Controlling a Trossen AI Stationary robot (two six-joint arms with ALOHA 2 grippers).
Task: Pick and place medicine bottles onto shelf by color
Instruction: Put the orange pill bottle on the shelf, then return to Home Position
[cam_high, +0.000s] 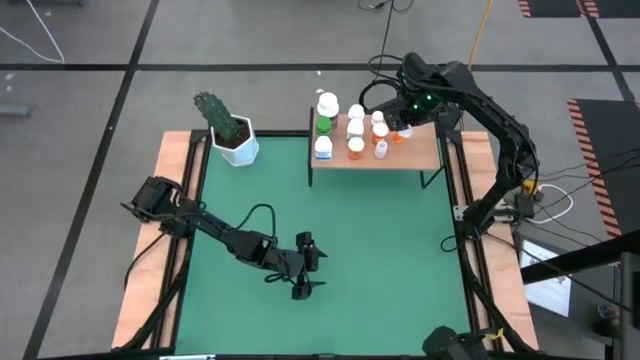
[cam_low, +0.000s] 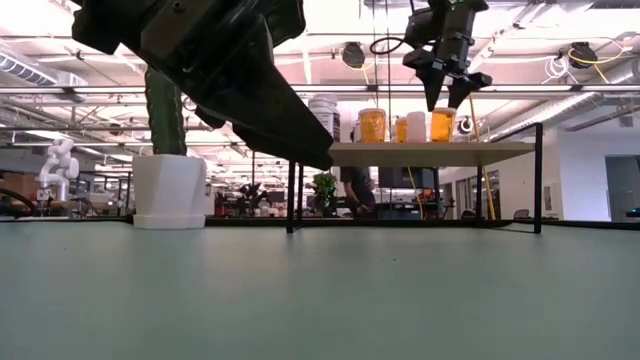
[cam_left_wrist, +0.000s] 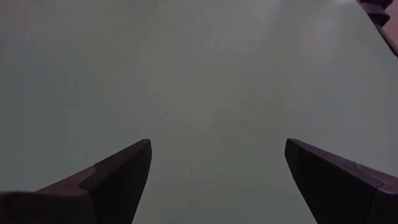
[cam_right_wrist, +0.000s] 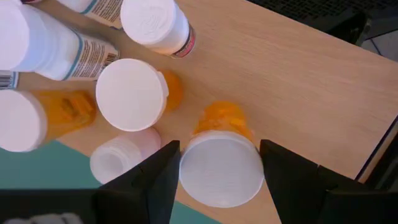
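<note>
The light-wood shelf (cam_high: 422, 152) stands on black legs at the mat's far edge. Several white-capped medicine bottles stand on it in a group: white and green ones (cam_high: 325, 125), orange ones (cam_high: 356, 148) and a pink one (cam_high: 380, 150). My right gripper (cam_right_wrist: 221, 180) is open above the shelf's far right part. Its fingers flank the white cap (cam_right_wrist: 221, 171) of an upright orange bottle (cam_low: 443, 125), and in the low view the tips (cam_low: 449, 103) sit just above that bottle. My left gripper (cam_high: 305, 268) is open and hovers low over bare green mat (cam_left_wrist: 217, 93), near the middle.
A white hexagonal pot with a green cactus (cam_high: 237, 145) stands on the mat's far left corner. Other capped bottles (cam_right_wrist: 130, 93) crowd close beside the right gripper's fingers. Wooden strips (cam_high: 180, 200) edge the mat. The shelf's right part (cam_right_wrist: 311, 81) is bare wood.
</note>
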